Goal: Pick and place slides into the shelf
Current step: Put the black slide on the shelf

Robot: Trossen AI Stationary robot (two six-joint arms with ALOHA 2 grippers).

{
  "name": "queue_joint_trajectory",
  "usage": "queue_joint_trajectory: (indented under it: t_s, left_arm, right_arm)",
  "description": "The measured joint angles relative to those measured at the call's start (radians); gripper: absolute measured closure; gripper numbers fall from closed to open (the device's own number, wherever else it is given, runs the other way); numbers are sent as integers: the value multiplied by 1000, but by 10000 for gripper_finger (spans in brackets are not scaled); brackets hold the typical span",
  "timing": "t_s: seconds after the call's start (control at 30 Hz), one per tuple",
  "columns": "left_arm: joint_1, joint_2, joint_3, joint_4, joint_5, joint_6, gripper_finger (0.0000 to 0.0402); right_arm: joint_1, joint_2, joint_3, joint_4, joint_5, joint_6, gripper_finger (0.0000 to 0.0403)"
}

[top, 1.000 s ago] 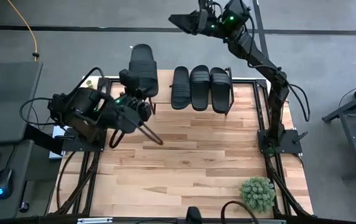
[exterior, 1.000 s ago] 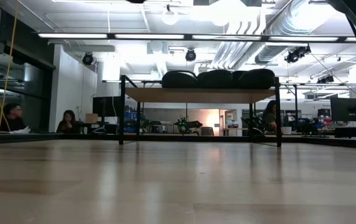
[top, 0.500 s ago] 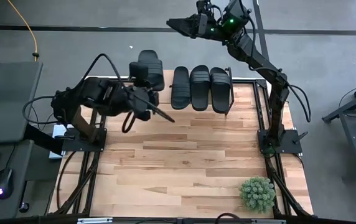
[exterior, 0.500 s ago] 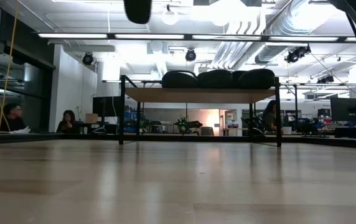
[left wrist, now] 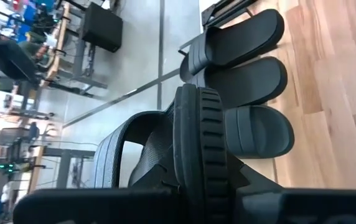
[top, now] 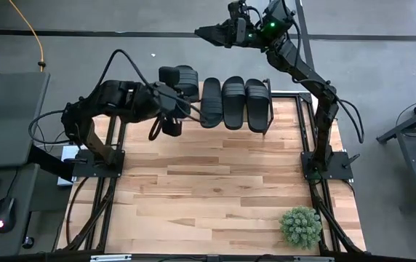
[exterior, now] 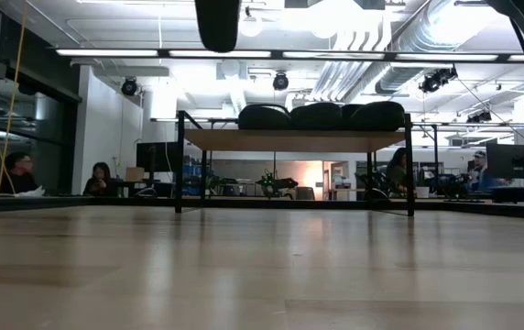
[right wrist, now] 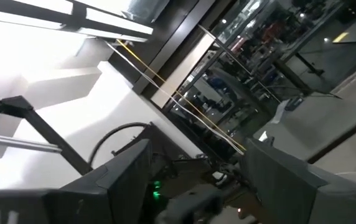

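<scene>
Three black slides [top: 233,102] lie side by side, soles down, on the shelf [exterior: 294,139] at the table's far edge, and they also show in the left wrist view [left wrist: 246,78]. My left gripper [top: 170,98] is shut on the fourth slide [top: 180,75], just left of that row and high above the table. The slide's end dips into the top of the low view [exterior: 218,23]. My right gripper [top: 206,32] is open and hangs in the air beyond the far edge, away from all slides. My left gripper pinches the slide's sole [left wrist: 196,149] between its two fingers, one on the footbed side by the strap [left wrist: 119,152] and one on the underside. The slide is held about level, sole down, its ribbed rim toward the wrist camera. It is lifted clear of table and shelf.
Bare shelf top lies left of the three slides, under the held one. A small green plant [top: 300,225] stands at the table's near right corner. The wooden tabletop [top: 215,189] between the arms is bare. People sit at desks in the room behind [exterior: 19,174].
My left gripper has swung toward the far right, from over the table's left side to the left end of the slide row. The held slide moved with it, still sole down, and its end has come into the top of the low view.
</scene>
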Motion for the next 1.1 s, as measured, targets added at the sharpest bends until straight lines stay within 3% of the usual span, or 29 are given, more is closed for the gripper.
queue_joint_trajectory:
  t_s: [0.27, 0.57, 0.7, 0.9, 1.1]
  left_arm:
    - [46, -17, 0, -38, 75, 0, 380]
    - [110, -153, -42, -26, 115, -28, 380]
    - [130, -249, -185, 97, 158, -38, 380]
    - [128, -379, -511, 321, 158, -39, 380]
    - [128, -454, -766, 516, 111, -27, 380]
  right_arm:
    - [-3, -34, 0, 9, 0, -9, 150]
    - [-3, -54, 0, 7, 1, -21, 150]
    - [-2, -54, 0, -15, 9, -40, 150]
    - [4, -54, 0, -37, 28, -55, 150]
    - [12, -54, 0, -44, 42, -55, 150]
